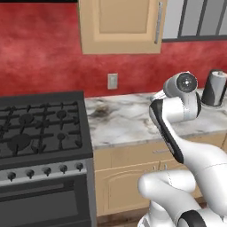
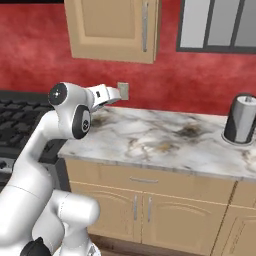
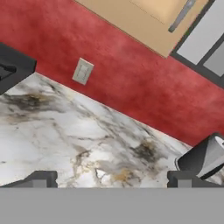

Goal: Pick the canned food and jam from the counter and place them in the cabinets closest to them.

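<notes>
The canned food and the jam are out of view. The marble counter runs below a red wall. Above it hangs a tan wall cabinet, its panelled door closed and a metal bar handle on its right side. My gripper hovers over the left part of the counter, pointing toward the wall. It is open, the two dark fingertips stand far apart, and nothing is between them.
A black gas stove adjoins the counter's left end. A grey metal canister stands at the counter's right end. A wall outlet is just above the counter, and a window is right of the cabinet.
</notes>
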{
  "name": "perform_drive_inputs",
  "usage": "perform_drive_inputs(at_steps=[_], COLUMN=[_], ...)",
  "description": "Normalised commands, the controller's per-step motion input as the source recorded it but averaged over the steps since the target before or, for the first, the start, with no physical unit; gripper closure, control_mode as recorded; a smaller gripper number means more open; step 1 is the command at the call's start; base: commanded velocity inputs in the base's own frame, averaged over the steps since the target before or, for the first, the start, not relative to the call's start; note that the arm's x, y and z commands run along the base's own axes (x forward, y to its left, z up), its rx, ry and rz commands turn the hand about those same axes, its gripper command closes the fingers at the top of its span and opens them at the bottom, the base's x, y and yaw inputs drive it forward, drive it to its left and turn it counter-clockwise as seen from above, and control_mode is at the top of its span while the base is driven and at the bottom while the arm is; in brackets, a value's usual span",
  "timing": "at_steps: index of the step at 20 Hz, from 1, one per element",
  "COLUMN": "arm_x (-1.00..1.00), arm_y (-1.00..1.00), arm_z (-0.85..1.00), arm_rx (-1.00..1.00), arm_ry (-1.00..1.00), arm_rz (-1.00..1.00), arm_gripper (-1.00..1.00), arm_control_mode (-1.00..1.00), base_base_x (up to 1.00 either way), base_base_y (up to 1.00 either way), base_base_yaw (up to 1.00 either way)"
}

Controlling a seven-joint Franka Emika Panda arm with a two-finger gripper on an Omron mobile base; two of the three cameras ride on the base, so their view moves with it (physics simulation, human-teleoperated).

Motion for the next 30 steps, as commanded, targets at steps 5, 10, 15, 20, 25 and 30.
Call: perform_drive_inputs(at_steps=[5, 10, 15, 20, 25, 30], arm_x=[0.0, 0.0, 0.0, 0.0, 0.0, 0.0], arm_y=[0.0, 0.0, 0.0, 0.0, 0.0, 0.0], arm_z=[0.0, 0.0, 0.0, 0.0, 0.0, 0.0], arm_rx=[0.0, 0.0, 0.0, 0.0, 0.0, 0.0], arm_ry=[0.0, 0.0, 0.0, 0.0, 0.0, 0.0], arm_rz=[0.0, 0.0, 0.0, 0.0, 0.0, 0.0], arm_gripper=[-1.0, -1.0, -1.0, -1.0, -1.0, -1.0], arm_control_mode=[1.0, 1.0, 1.0, 1.0, 1.0, 1.0], base_base_x=[-0.29, -0.31, -0.31, -0.3, -0.28, -0.26], base_base_y=[0.77, 0.77, 0.78, 0.78, 0.78, 0.75], base_base_yaw=[0.0, 0.0, 0.0, 0.0, 0.0, 0.0])
